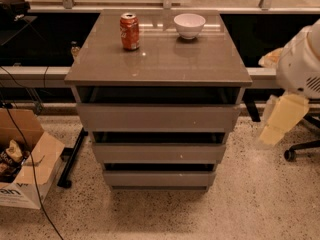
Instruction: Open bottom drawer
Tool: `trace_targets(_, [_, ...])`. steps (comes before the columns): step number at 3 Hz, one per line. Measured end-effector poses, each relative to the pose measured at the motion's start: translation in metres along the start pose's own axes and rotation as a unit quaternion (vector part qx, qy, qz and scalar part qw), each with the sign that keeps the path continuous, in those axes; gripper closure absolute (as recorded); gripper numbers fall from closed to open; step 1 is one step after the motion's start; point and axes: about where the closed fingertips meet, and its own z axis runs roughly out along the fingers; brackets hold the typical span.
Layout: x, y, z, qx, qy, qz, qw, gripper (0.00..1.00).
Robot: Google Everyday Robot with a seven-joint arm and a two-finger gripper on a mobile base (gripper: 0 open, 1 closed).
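Hovering up-right of the bottom drawer point(159, 178), well apart: pincer point(280, 121), fully open. Drawer is lowest of three fronts, looks closed, long axis left-to-right; reach goes down-left.

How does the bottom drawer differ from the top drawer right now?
The bottom drawer front looks narrower and slimmer than the top drawer front. The bottom one sits by the floor; the top one sits just under the tabletop. Both are flat, grey and handle-less. The end effector hangs right of both, touching neither.
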Motion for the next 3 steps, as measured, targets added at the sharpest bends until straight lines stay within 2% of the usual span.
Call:
trace_targets(1, [0.0,-0.001,0.026,0.011,-0.023,0.016,0.9995,0.0])
trace_targets(2, [0.022,-0.022,0.102,0.018,-0.047,0.037,0.9981,0.0])
trace_targets(3, [0.022,-0.021,0.103,0.018,-0.047,0.037,0.9981,0.0])
